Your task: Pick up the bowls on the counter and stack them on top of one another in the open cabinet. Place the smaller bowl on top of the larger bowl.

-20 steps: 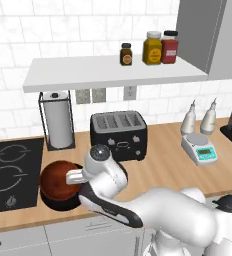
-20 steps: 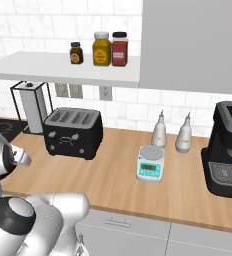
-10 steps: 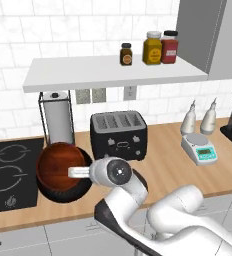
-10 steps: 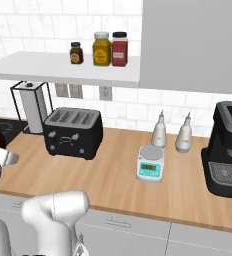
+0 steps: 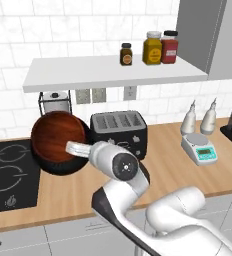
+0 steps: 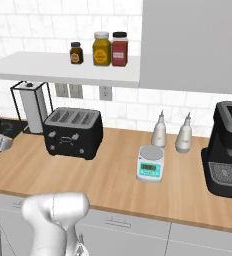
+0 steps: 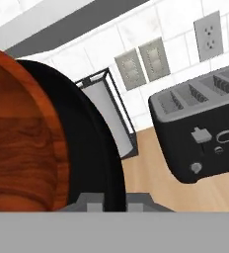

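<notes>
The counter (image 5: 188, 170) is a long slab of pale wood with visible grain, running over flat grey-white drawer fronts. Above it hangs the shelf (image 5: 113, 72), a plain flat white board without doors, carrying three jars (image 5: 148, 47): a small dark one, a mustard-yellow one and a red one, all squat cylinders with lids. The stove top (image 5: 8, 175) is a smooth black glass panel marked with pale rings, set into the wood at the left. The toaster (image 5: 119, 133) is a boxy glossy black block with four slots on top and a lever and knob on its face.

The black bowl (image 5: 63, 162) is wide, round and shiny, lifted clear of the counter and tipped so its inside faces the cameras, in front of the paper towel stand (image 5: 53, 102). Nested inside it sits the brown bowl (image 5: 58, 137), smaller, round and shallow, with a reddish wood-grain finish. The gripper (image 5: 72, 148) has its fingers pressed close on the black bowl's rim; in the hand view that thick dark rim curves up between the tips (image 7: 89, 203).
</notes>
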